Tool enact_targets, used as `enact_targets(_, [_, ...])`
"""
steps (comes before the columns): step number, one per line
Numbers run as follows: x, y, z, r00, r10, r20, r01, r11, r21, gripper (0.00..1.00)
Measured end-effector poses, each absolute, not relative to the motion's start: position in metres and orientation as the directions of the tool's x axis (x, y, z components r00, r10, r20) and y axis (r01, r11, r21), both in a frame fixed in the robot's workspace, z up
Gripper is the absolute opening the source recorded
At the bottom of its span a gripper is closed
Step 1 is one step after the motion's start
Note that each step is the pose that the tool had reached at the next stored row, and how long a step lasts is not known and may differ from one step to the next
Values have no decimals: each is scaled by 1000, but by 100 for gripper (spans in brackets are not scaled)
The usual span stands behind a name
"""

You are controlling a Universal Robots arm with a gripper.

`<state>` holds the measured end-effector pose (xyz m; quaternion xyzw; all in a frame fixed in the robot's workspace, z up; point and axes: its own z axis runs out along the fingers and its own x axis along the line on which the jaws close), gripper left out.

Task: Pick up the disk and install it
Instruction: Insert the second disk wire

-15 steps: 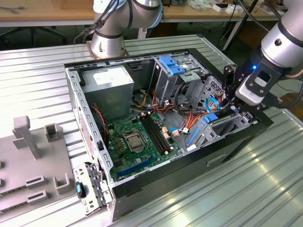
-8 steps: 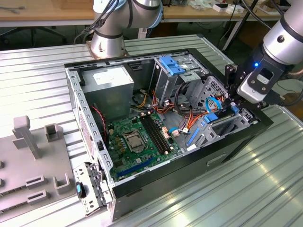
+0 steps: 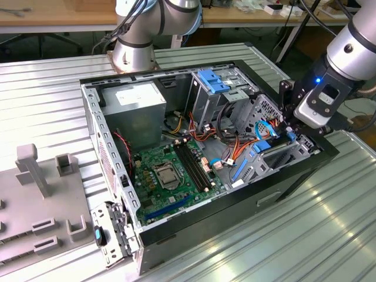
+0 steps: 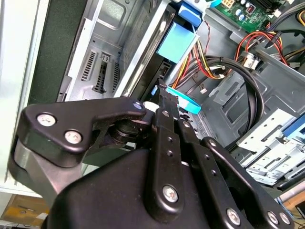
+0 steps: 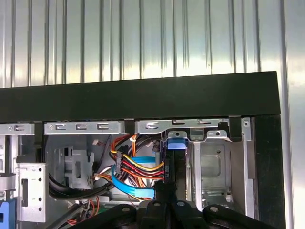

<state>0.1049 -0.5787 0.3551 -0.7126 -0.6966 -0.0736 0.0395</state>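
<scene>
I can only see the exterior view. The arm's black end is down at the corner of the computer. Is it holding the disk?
Observer: No. In the second wrist view the end effector is shut beside the thin disk, at its blue rail.
Operator: Is it lying flat?
Observer: No. In the first wrist view the disk stands on edge, its blue end pointing at the case's black wall.
Operator: What's next to it?
Observer: A silvery metal bay on one side and a bundle of coloured wires on the other. I cannot tell if the wires touch it.
</scene>
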Motion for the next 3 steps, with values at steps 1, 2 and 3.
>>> enact_targets(1, [105,-579,355,19,987,161,999,-26,46,11])
enact_targets(2, [105,-579,355,19,987,161,999,-27,46,11])
enact_targets(3, [105,-579,355,19,987,161,999,-27,46,11])
